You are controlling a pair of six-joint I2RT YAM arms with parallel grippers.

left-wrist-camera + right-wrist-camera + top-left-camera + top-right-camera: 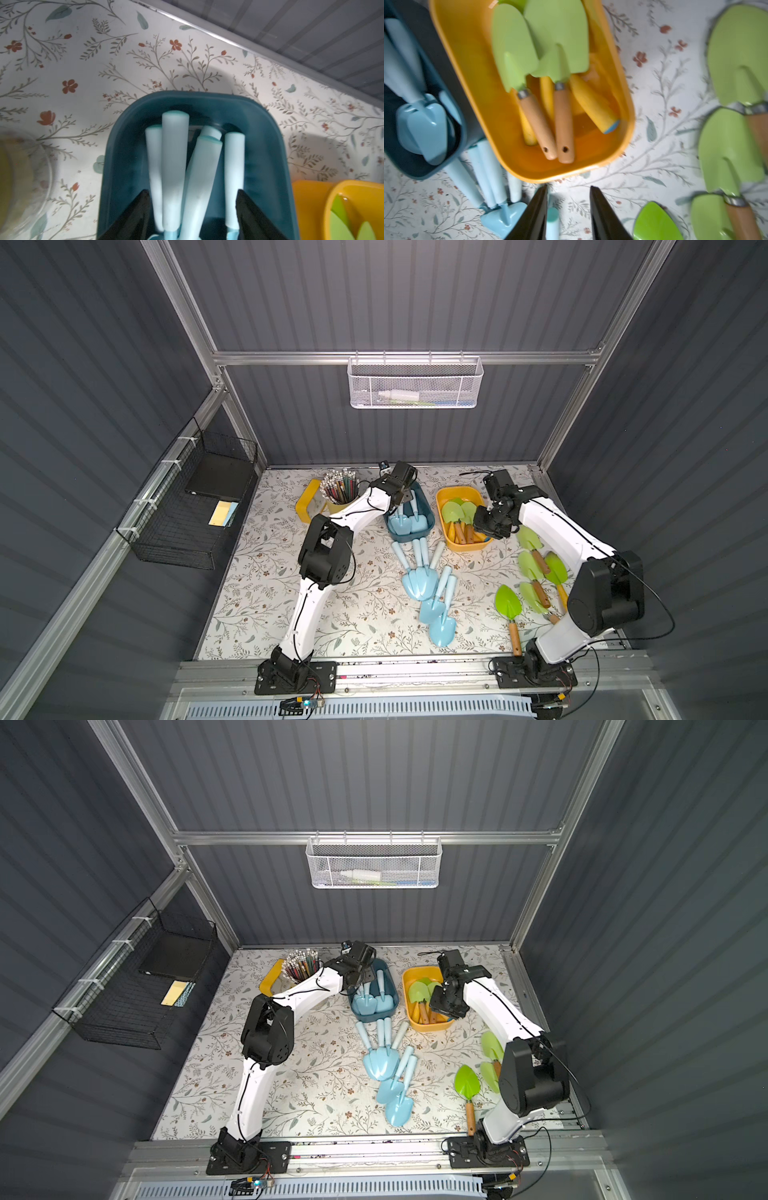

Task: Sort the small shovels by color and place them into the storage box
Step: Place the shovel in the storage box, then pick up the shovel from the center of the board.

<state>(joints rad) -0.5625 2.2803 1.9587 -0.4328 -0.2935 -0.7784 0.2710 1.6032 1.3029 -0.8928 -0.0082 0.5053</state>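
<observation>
Left gripper (359, 979) hangs over the far end of the blue box (394, 992), and pale-blue shovels (372, 1003) lie inside, blades toward the front. Right gripper (449, 1011) hovers at the yellow box (430, 1026), which holds green shovels (417, 992). Loose blue shovels (386, 1065) fan out mid-table. One green shovel (467, 1081) lies near the right arm's base. A pencil cup (301, 967) sits back left.

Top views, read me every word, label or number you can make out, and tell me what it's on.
No readable text in any view.
Too small and blurred: pale tube in the white mesh basket.
No legible print: cards in the black wire basket.
</observation>
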